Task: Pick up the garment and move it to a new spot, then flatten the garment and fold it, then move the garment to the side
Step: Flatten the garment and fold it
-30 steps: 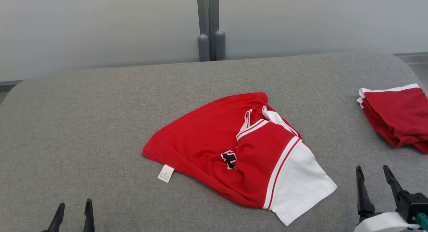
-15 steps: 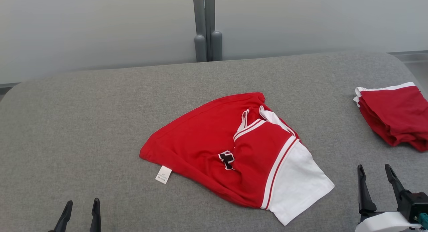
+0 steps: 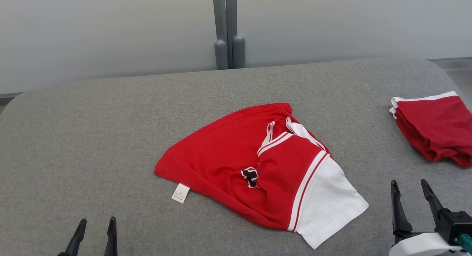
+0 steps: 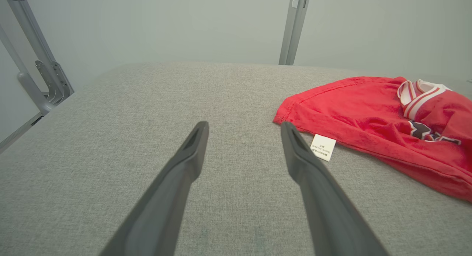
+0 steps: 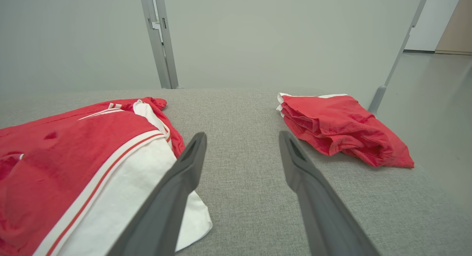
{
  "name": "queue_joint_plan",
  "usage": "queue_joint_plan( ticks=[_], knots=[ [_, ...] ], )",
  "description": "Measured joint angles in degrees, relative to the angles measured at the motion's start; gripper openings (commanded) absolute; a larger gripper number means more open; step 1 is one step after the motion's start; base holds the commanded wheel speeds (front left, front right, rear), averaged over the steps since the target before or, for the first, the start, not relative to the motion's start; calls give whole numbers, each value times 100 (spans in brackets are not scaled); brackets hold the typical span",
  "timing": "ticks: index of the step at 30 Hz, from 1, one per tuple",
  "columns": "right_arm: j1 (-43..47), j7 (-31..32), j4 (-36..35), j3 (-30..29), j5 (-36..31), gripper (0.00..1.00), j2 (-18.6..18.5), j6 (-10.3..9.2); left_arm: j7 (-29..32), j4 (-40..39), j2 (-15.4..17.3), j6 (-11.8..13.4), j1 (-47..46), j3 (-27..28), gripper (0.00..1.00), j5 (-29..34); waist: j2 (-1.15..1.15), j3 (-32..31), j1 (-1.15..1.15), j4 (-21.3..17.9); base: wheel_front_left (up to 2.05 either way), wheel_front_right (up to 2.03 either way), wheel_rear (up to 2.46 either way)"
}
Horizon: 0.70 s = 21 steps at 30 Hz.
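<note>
From the head view, the garment (image 3: 236,156) lay rumpled in the middle of the grey pad (image 3: 92,130). Nothing was touching it. The left gripper (image 3: 96,221) and the right gripper (image 3: 408,182) sat low on each side of it. Both were spread wide and empty, likely getting ready to grab it. One half of the garment was flopped over the other, so the black mark (image 3: 250,176) was partly lost in a crease. I could see just one white sleeve (image 3: 328,204). A folded red pile (image 3: 435,127) sat well apart on the right, cut off by the edge.

From the left wrist view, the left gripper (image 4: 243,125) pointed at bare pad. The garment's near corner and its tag (image 4: 323,147) lay just beside one finger. The rest of the cloth ran off the picture.

From the right wrist view, the right gripper (image 5: 241,135) aimed at the gap between the white sleeve (image 5: 121,189) and the folded red pile (image 5: 339,127). The garment was cut off at the side.
</note>
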Motion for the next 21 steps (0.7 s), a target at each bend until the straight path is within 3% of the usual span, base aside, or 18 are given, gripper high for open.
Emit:
queue_joint_plan(
  ticks=[15, 18, 21],
  knots=[
    [-88, 0, -43, 183, 90, 100, -1, 0, 2, -31, -7, -8, -132, -76, 100, 5, 0, 36, 0, -40, 0, 0, 0],
    [-203, 27, 209, 338, -22, 100, 1, 0, 321, -48, 81, -8, -361, -167, 100, 8, 0, 106, 0, -51, 0, 0, 0],
    [-375, 567, 480, 561, -218, 100, -29, 0, 814, -86, 126, 12, -731, -280, 100, 14, 0, 217, 0, -57, 0, 0, 0]
  ],
)
